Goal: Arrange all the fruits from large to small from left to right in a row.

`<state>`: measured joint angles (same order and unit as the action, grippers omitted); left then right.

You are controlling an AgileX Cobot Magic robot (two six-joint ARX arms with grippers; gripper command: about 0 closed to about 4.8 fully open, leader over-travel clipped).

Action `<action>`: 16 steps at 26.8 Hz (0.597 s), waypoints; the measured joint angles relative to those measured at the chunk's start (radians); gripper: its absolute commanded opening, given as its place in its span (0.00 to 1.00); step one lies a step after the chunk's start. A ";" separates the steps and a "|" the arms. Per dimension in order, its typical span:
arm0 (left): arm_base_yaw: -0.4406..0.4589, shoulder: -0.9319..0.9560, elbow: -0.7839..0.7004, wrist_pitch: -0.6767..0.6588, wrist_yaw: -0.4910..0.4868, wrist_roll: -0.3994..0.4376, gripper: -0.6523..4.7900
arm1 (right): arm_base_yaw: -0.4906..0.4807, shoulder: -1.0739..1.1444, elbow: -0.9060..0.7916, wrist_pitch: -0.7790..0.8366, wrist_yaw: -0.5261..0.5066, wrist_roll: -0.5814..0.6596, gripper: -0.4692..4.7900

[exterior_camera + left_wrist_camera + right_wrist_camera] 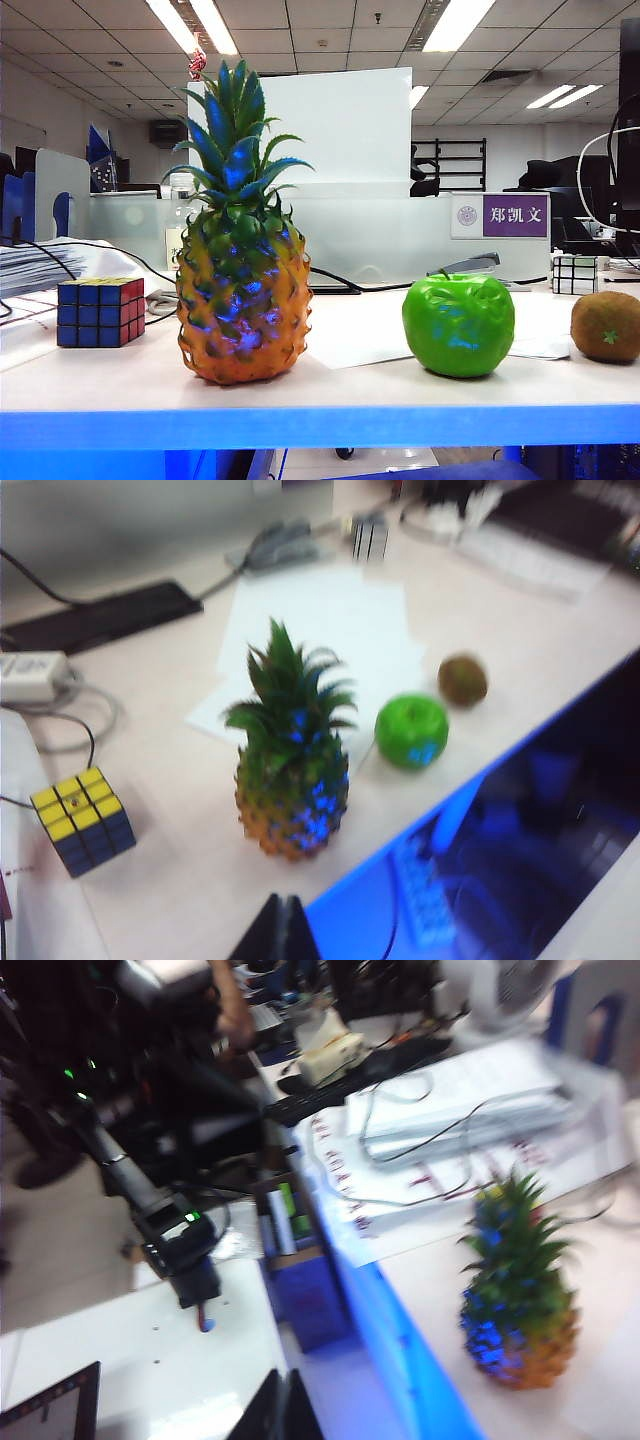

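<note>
And here is the row as the exterior view takes it in: the tall orange-yellow plastic pineapple with its spiky green crown stands upright on the left of the pale tabletop, the glossy bright-green apple sits to its right, and the small fuzzy brown kiwi lies furthest right, near the frame edge. Large, middle, small, left to right, each fruit apart from the next and close to the table's front edge. By my reading the ordering is already done; nothing looks left to move, at most a tidy-up of spacing.

The left wrist view confirms it from above: pineapple, apple, kiwi in one slanting line. The multicoloured Rubik's cube sits off to the pineapple's left, outside the line, and a small black-and-white cube rests further back.

The left gripper shows only its dark fingertips pressed together, empty, hanging above the table's front edge near the pineapple. The right gripper is likewise closed on nothing, off the table's edge, its blurred view catching the pineapple to one side.
</note>
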<state>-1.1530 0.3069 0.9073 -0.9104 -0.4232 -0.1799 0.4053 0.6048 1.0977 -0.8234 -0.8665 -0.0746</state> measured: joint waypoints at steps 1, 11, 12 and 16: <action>0.000 -0.042 0.000 0.000 0.000 -0.005 0.11 | 0.000 -0.011 -0.046 0.042 -0.006 0.024 0.07; 0.002 -0.211 0.000 -0.126 -0.270 -0.016 0.11 | 0.000 -0.183 -0.383 0.467 0.298 0.171 0.07; 0.004 -0.211 0.000 -0.152 -0.313 -0.016 0.11 | 0.000 -0.201 -0.405 0.488 0.372 0.175 0.07; 0.005 -0.214 -0.016 -0.190 -0.447 -0.017 0.11 | 0.000 -0.250 -0.465 0.533 0.587 0.185 0.07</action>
<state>-1.1477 0.0925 0.8917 -1.1007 -0.8707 -0.1970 0.4049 0.3550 0.6327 -0.2909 -0.2794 0.1108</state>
